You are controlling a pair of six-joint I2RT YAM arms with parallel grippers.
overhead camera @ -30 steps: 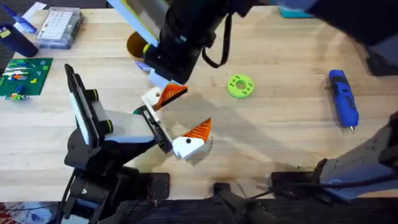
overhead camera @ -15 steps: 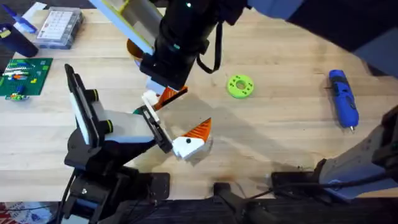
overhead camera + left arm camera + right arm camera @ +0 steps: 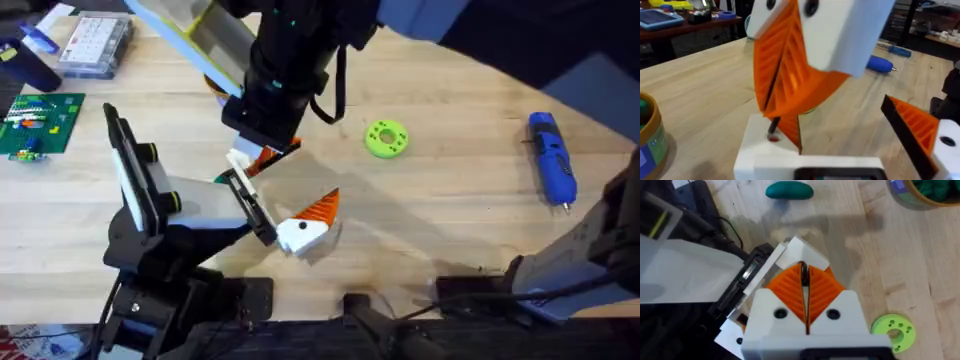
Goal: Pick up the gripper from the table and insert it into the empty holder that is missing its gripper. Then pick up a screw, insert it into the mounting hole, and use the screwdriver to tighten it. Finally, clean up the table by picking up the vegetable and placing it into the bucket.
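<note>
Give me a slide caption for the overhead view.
Gripper lowered at the holder rail beside its mounted orange finger; green disc and screwdriver wait on the table.

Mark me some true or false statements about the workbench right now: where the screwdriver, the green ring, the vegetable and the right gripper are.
1. The screwdriver lies unheld on the table. True.
2. The green ring sits inside the bucket. False: it lies on the bare table, apart from the bucket.
3. The holder carries one mounted finger. True.
4. The vegetable is in the bucket. False: it lies on the table.
5. The right gripper hovers over the screwdriver. False: it is at the holder, shut on the loose gripper.
</note>
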